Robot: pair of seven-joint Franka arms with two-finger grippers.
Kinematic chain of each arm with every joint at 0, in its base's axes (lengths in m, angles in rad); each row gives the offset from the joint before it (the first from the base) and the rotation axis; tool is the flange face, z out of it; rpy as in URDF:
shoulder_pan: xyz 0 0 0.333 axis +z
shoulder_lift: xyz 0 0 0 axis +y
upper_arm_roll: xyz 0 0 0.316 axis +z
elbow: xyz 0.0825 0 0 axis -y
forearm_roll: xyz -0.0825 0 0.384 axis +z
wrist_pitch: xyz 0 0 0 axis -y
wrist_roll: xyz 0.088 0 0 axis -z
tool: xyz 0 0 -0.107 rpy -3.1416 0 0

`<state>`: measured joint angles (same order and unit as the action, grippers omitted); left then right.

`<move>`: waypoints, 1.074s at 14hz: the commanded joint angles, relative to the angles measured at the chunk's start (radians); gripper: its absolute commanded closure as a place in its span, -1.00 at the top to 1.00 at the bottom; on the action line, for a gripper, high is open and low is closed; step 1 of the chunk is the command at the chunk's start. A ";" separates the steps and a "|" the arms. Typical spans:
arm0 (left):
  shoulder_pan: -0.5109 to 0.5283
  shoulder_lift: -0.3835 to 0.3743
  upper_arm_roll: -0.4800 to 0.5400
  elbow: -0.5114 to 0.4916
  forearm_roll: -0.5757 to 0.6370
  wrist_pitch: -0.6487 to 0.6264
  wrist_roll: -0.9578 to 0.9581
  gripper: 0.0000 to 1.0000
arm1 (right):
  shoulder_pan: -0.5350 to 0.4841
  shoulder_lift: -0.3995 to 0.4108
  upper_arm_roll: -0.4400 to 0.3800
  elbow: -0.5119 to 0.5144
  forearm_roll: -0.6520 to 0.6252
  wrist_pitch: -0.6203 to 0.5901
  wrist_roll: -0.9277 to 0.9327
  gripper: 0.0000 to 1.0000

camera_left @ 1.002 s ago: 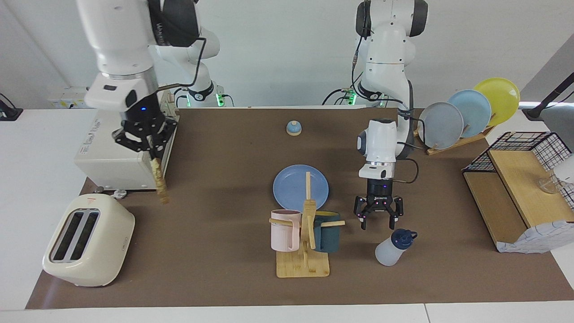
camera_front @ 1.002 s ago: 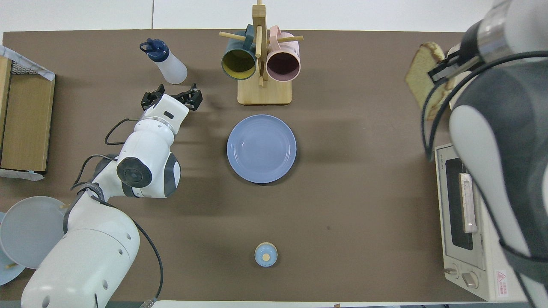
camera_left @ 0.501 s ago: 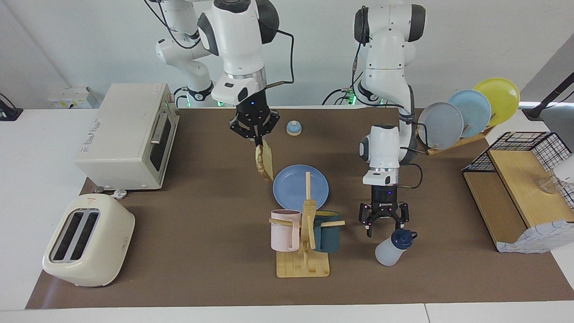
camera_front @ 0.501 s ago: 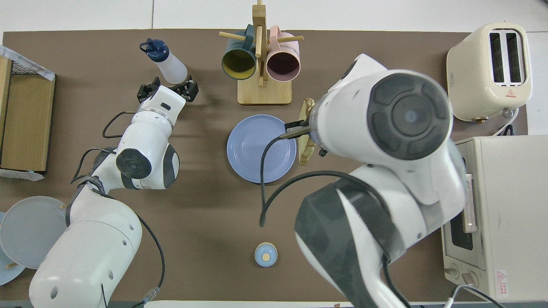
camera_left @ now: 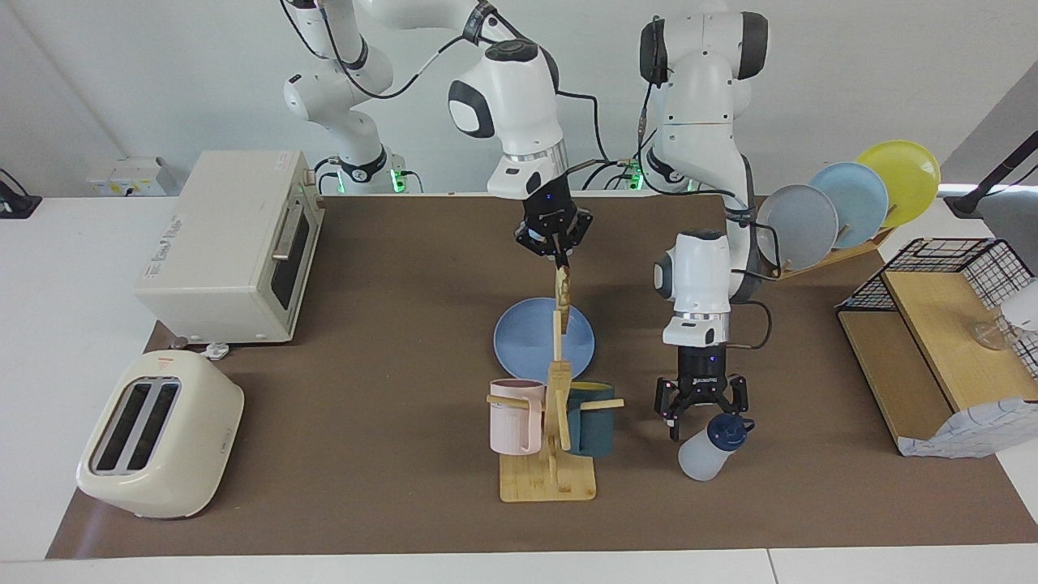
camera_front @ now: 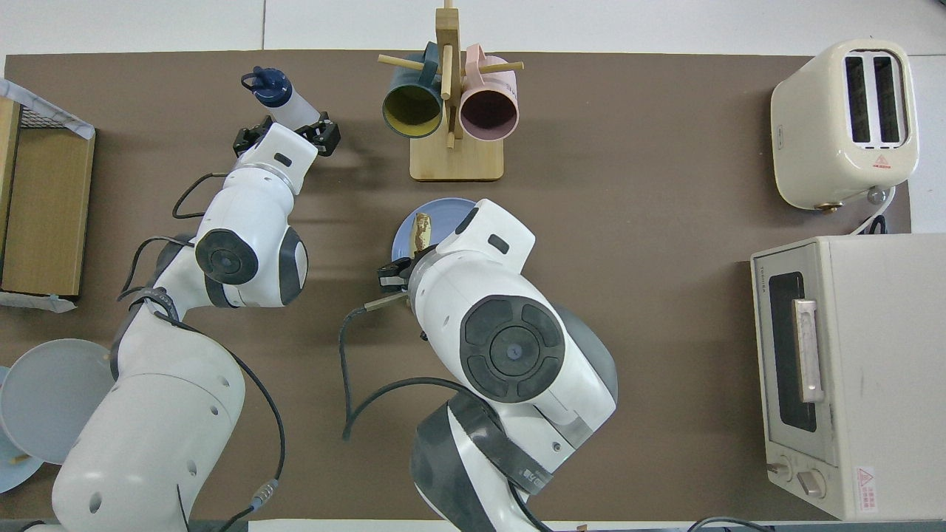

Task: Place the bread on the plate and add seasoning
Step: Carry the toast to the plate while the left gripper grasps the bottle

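Observation:
The bread (camera_left: 561,289) hangs edge-on from my right gripper (camera_left: 556,247), which is shut on its top edge, just above the blue plate (camera_left: 523,341). From overhead the bread (camera_front: 422,230) shows over the plate (camera_front: 405,238), most of which my right arm covers. The seasoning (camera_left: 707,450) bottle stands on the mat toward the left arm's end, dark cap up. My left gripper (camera_left: 704,415) hangs open low beside it, fingers (camera_front: 324,136) spread either side of the seasoning (camera_front: 283,96). I cannot tell whether they touch it.
A wooden mug rack (camera_left: 549,478) with a pink and a teal mug stands beside the plate, farther from the robots. A toaster (camera_left: 159,434) and toaster oven (camera_left: 231,243) sit at the right arm's end. A dish rack of plates (camera_left: 843,203) and a wire shelf (camera_left: 932,332) sit at the left arm's end.
My right arm swung the bread from the oven end across to over the blue plate. My left gripper moved closer to the seasoning bottle, still open.

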<state>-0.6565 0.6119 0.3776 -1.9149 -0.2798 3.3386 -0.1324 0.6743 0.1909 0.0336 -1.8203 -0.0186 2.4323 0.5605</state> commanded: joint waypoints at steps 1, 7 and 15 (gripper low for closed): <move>-0.008 0.052 0.020 0.062 -0.021 -0.025 -0.004 1.00 | -0.001 -0.015 -0.005 -0.083 0.000 0.117 -0.001 -1.00; 0.001 0.055 0.024 0.066 -0.022 -0.027 -0.007 1.00 | -0.001 0.030 -0.005 -0.089 -0.001 0.172 -0.010 -1.00; 0.009 0.068 0.024 0.089 -0.027 -0.050 -0.012 1.00 | -0.029 0.054 -0.005 -0.106 -0.001 0.243 -0.071 -1.00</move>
<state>-0.6465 0.6590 0.3929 -1.8585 -0.2918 3.3032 -0.1366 0.6530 0.2360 0.0230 -1.9085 -0.0196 2.6204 0.5068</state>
